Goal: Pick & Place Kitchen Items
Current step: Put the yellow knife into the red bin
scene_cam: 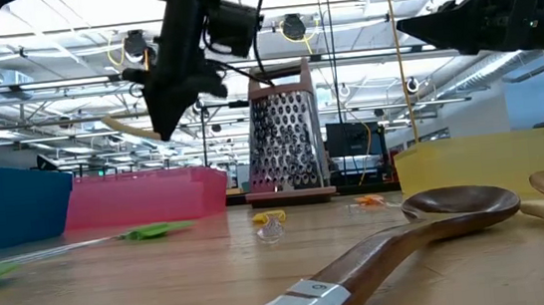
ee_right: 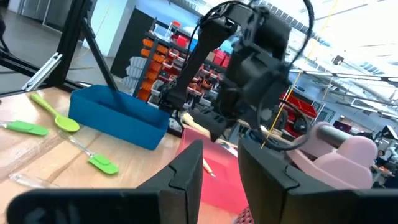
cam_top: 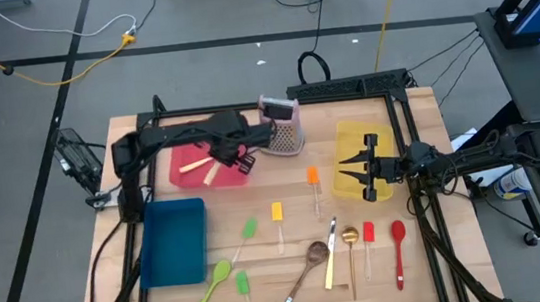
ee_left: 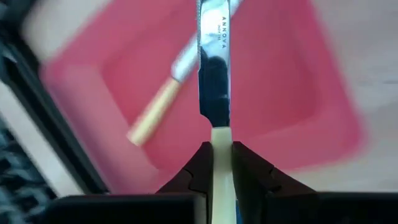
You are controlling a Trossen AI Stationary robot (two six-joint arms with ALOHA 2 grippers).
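Observation:
My left gripper [cam_top: 234, 161] hangs over the red tray [cam_top: 181, 148], shut on a cream-handled knife [ee_left: 214, 56]. A second cream-handled knife [cam_top: 191, 166] lies flat inside that tray. My right gripper [cam_top: 346, 172] waits open above the yellow tray [cam_top: 359, 132], holding nothing. Several utensils lie on the wood: orange spatula [cam_top: 313, 177], yellow spatula [cam_top: 277, 213], green spatula [cam_top: 248, 230], green spoon [cam_top: 218, 275], wooden spoon [cam_top: 311, 257], another cream knife [cam_top: 331, 255], gold spoon [cam_top: 350, 235], red spatula [cam_top: 368, 233], red spoon [cam_top: 397, 233]. My left gripper pinches the knife by its cream handle [ee_left: 221, 138], close to where the blade begins, one finger on each side. The fingers come from above and lie across the knife. The knife is lifted clear above the red tray; its handle end [scene_cam: 130, 129] sticks out sideways, slightly tilted.
A blue bin [cam_top: 174, 241] stands near the left edge, in front of the red tray. A metal grater with a pink handle [cam_top: 282, 125] stands upright between the red and yellow trays. Bare wood lies between the trays and the row of utensils.

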